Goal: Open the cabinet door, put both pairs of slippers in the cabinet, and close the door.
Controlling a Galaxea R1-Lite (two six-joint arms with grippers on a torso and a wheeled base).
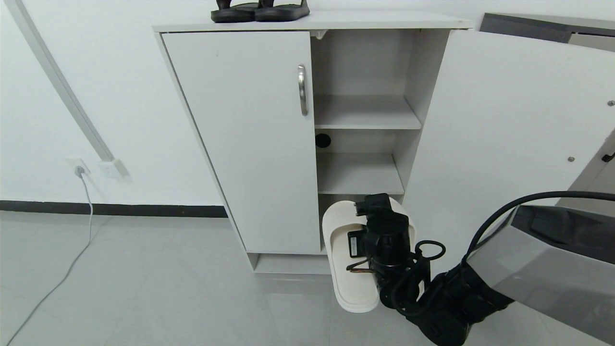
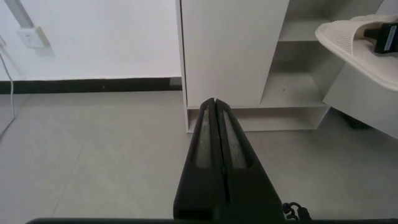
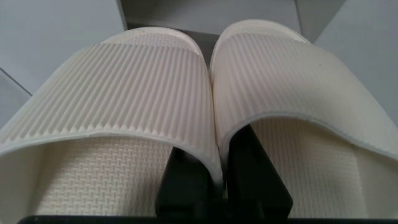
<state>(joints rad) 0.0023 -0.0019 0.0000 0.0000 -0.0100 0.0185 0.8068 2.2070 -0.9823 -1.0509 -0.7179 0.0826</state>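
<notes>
A white cabinet (image 1: 240, 144) stands against the wall, its left door shut and its right door (image 1: 504, 120) swung wide open. A pair of black slippers (image 1: 259, 10) lies on its top. My right gripper (image 1: 374, 206) is shut on a pair of white slippers (image 1: 338, 250), held side by side just in front of the lowest compartment, toes toward the opening. In the right wrist view its fingers (image 3: 186, 180) pinch the touching inner edges of the two slippers (image 3: 124, 93). My left gripper (image 2: 214, 102) hangs shut and empty low over the floor, facing the cabinet base, with the white slippers (image 2: 348, 37) off to one side.
Two bare shelves (image 1: 365, 113) show inside the open half. A metal handle (image 1: 302, 90) sits on the shut left door. A wall socket with a grey cord (image 1: 79, 169) trails over the floor at the left. Grey furniture (image 1: 528, 24) stands behind the open door.
</notes>
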